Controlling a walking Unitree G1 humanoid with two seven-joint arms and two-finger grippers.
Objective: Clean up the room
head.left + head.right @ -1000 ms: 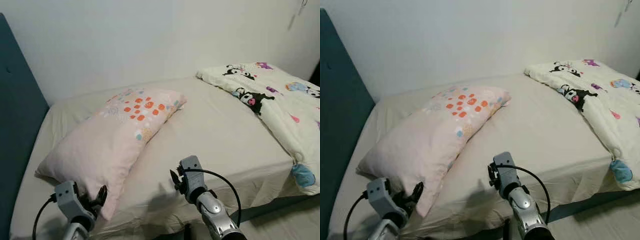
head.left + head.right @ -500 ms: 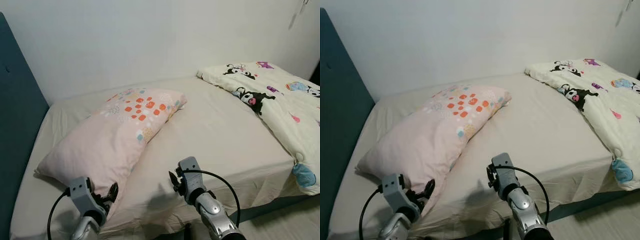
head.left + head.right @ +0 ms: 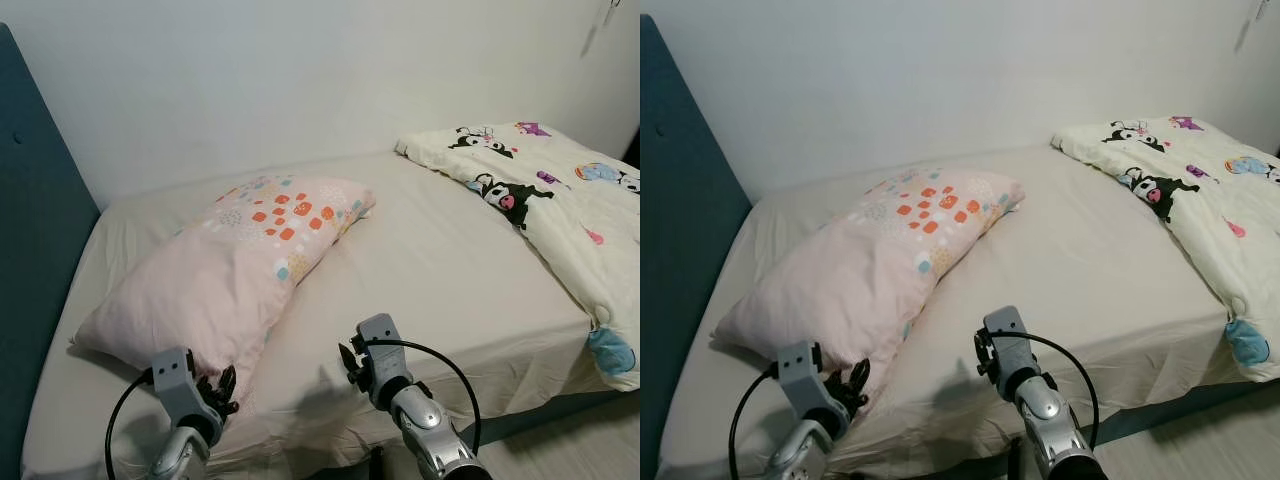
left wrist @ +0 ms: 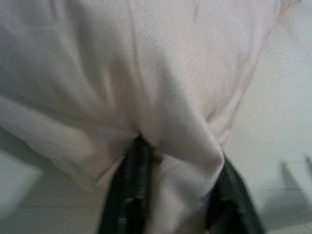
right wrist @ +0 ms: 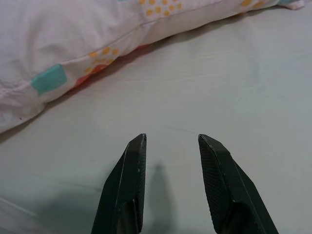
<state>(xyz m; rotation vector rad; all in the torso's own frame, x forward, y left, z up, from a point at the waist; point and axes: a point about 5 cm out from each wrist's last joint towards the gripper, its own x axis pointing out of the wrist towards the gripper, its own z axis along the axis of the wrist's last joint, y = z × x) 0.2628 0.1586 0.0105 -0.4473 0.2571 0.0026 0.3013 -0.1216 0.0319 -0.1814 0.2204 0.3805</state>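
One headboard: flat teal padded panel (image 3: 35,200) is standing along the bed's left end.
One pillow: soft pale pink pillow (image 3: 225,270), long and plump, with orange, teal and yellow patches at its far end, is lying diagonally on the left part of the bed.
Left gripper: left gripper (image 3: 218,385) is pinching the pillow's near corner; in the left wrist view, wrinkled pink fabric is bunching between the two black fingers (image 4: 131,187).
One sheet: smooth beige fitted sheet (image 3: 440,270) is covering the mattress.
Right gripper: right gripper (image 5: 170,161) is hovering over bare sheet just beside the pillow, fingers parted, gripping nothing.
One quilt: cream cartoon-print quilt (image 3: 560,215), puffy, is lying at the right.
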